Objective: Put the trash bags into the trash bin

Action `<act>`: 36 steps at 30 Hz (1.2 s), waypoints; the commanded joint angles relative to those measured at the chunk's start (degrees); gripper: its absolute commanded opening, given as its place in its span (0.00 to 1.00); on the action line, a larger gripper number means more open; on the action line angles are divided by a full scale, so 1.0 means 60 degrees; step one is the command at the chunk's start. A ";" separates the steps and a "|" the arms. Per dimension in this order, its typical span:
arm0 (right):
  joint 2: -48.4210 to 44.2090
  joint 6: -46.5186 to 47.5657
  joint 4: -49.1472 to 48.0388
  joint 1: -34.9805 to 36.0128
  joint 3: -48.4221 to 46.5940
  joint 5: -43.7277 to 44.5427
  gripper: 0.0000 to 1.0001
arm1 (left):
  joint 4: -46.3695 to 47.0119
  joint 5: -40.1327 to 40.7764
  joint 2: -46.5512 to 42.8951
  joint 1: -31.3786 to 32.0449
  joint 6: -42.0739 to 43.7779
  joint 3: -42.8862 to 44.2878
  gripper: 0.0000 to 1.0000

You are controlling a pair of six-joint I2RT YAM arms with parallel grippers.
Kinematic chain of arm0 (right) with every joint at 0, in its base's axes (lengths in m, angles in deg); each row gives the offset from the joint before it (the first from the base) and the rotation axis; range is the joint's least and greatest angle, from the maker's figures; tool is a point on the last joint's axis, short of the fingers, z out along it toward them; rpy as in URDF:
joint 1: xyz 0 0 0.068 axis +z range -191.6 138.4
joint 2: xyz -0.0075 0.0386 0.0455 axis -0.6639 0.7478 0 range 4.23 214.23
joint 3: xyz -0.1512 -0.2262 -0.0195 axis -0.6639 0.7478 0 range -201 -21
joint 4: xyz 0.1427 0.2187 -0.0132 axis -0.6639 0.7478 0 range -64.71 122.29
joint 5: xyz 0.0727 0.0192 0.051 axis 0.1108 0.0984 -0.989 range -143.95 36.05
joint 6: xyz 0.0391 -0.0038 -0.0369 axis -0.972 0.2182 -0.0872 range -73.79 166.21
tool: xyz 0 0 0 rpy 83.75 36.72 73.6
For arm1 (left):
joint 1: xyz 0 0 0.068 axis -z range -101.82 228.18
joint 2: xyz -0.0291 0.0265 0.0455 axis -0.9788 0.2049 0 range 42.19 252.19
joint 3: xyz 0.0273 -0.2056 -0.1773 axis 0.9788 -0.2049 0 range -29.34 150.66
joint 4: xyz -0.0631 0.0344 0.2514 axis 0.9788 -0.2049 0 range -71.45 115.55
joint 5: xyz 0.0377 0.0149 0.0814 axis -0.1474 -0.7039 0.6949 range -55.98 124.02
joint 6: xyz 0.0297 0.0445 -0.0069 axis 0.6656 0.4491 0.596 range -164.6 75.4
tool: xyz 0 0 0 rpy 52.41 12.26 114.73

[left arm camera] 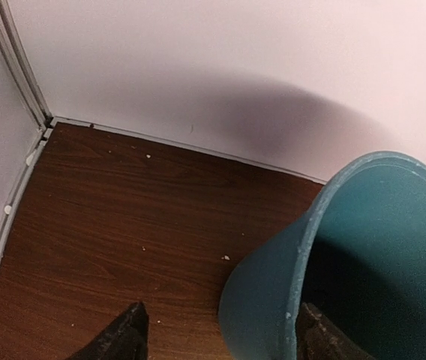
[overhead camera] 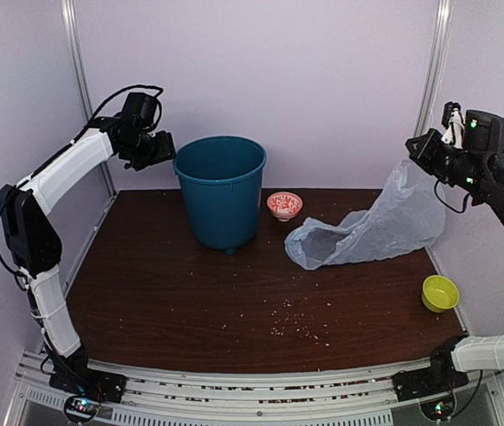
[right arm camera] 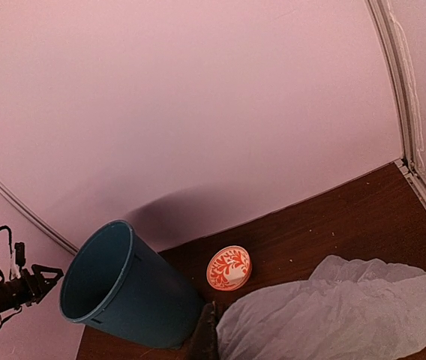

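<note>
**Ana:** On the near half of the table (overhead camera: pixel 145 293), what can't you read?

**Operator:** Pale crumbs (overhead camera: pixel 292 321) lie scattered there, too small for me to count. My right arm runs out of frame at the right. One lime-green bowl (overhead camera: pixel 440 293) sits by that edge.

**Ana:** Count the rest.

**Operator:** One trash bag (overhead camera: pixel 372 226), one trash bin (overhead camera: pixel 221 191), one red-patterned bowl (overhead camera: pixel 285 204), two arms. I cannot pick out the bag's handles.

**Ana:** Where is the bag against the claw?

**Operator:** My right claw (overhead camera: pixel 416 153) is pressed together on the bag's upper end, raised well above the table. The bag hangs down and leftward from it. Its lower end rests on the wood, right of the bin and apart from it, near the red-patterned bowl. On the right wrist view only one dark finger (right arm camera: pixel 205 337) shows, with the bag crumpled beside it.

**Ana:** And the left?

**Operator:** My left claw (left arm camera: pixel 222 334) is spread, holding nothing, up at the bin's rim on its left side. The rim shows between the two fingers, but I cannot tell whether either touches it. The bin stands upright toward the back wall, its bottom in plain view.
</note>
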 commanded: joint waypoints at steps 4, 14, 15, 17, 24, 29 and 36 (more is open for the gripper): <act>-0.0115 -0.0027 -0.0187 -0.0032 0.0042 -0.0188 0.00 | 0.1226 -0.1610 -0.0236 -0.0079 0.0127 -0.0179 0.59; -0.0192 -0.0250 -0.0212 -0.0031 0.0276 -0.0324 0.00 | 0.0222 -0.1472 0.0023 -0.0079 0.0679 -0.0138 0.50; -0.0169 -0.0261 -0.0226 -0.0032 0.0293 -0.0348 0.00 | 0.0199 -0.1737 0.0082 -0.0078 0.0765 -0.0122 0.48; -0.0136 -0.0302 -0.0259 -0.0027 0.0298 -0.0404 0.00 | 0.0152 -0.1966 0.0182 -0.0078 0.0861 -0.0115 0.44; 0.0022 -0.0353 -0.0296 -0.0028 0.0295 -0.0546 0.00 | 0.0002 -0.1869 0.0124 -0.0065 0.0749 -0.0172 0.24; 0.0109 -0.0412 -0.0351 -0.0032 0.0307 -0.0633 0.00 | -0.0613 -0.1712 -0.0032 -0.0011 0.0956 0.0059 0.04; 0.0300 -0.0244 -0.0203 -0.0037 -0.0022 -0.0378 0.00 | -0.1484 -0.2184 -0.0723 0.0422 0.2009 -0.0101 0.00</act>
